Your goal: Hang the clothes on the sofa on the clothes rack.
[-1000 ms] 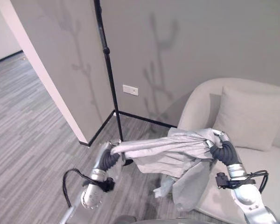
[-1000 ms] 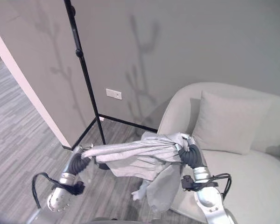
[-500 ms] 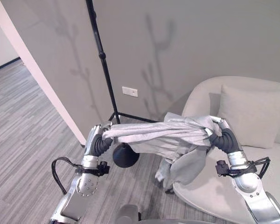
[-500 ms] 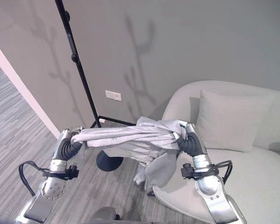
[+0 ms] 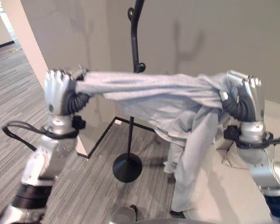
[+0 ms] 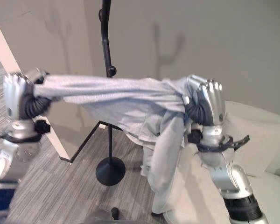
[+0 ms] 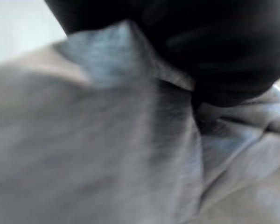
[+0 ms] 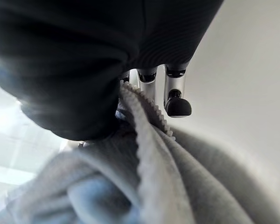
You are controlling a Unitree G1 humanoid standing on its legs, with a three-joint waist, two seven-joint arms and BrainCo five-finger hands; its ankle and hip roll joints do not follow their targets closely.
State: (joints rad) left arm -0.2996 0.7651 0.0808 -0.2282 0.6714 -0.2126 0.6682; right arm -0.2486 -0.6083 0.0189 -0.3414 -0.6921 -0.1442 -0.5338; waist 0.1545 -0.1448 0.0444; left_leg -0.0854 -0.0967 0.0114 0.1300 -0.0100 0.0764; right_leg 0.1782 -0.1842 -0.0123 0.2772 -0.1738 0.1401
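— While both arms are raised, where is the garment?

— I see the grey jacket [image 5: 158,95] stretched between my two hands, in front of the black clothes rack [image 5: 133,42]. Its upper edge runs level across the rack's pole, just below a knob on that pole. One loose part with a zipper hangs down on the sofa side of the rack, reaching toward the floor beside the rack's round base [image 5: 127,167].

— And the hands?

— My left hand [image 5: 58,88] is on the far side of the rack from the sofa, its fingers curled over one bunched end of the jacket. My right hand [image 6: 209,102] is on the sofa side, fingers curled round the other end; in the right wrist view the zipper edge runs under its fingers [image 8: 174,93]. The left wrist view shows cloth pressed close against the dark cover.

— Is the jacket touching the rack?

— I cannot tell; it crosses in front of the pole. The cream sofa [image 6: 266,182] lies below my right arm, beside the rack, and the grey wall [image 5: 214,32] stands behind the rack.
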